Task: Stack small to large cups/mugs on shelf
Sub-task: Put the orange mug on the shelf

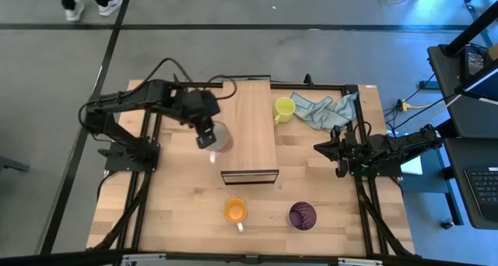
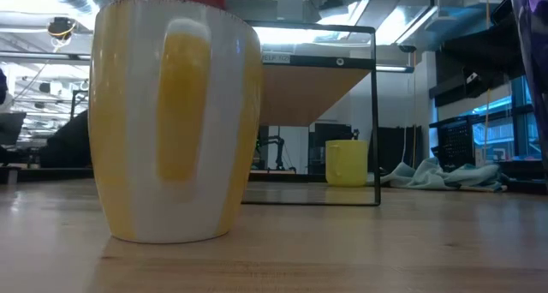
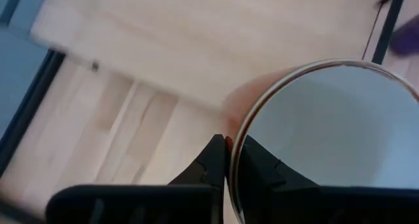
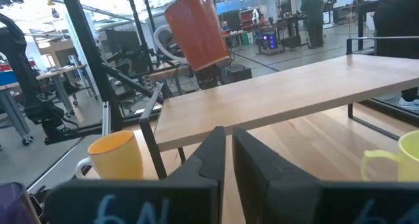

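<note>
We note left gripper [image 3: 226, 160] jaws pinching rim of red-orange, white-lined ceramic mug [image 4: 196, 29], lifted beside long light-wood shelf [image 1: 250, 122]. Next: carry over shelf, lower gently. Right gripper [image 4: 229, 152] waits right of shelf, jaws pressed together.

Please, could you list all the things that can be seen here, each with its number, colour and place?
red-brown mug: 1, red-brown outside and white inside, lifted in the air beside the shelf, on the left arm's side
yellow mug: 1, yellow, on the table between shelf and cloth
orange mug: 1, orange-yellow with white stripes, on the table in front of the shelf's dark frame
purple mug: 1, dark purple, on the table beside the orange mug
shelf: 1, light wood with dark frame, middle of the table
cloth: 1, blue-grey, crumpled near the yellow mug
table: 1, light wood
person's shoes: 2, white, on the floor beyond the table
left gripper: jaws shut on the red-brown mug's rim
right gripper: jaws shut, empty, at the table's right edge
</note>
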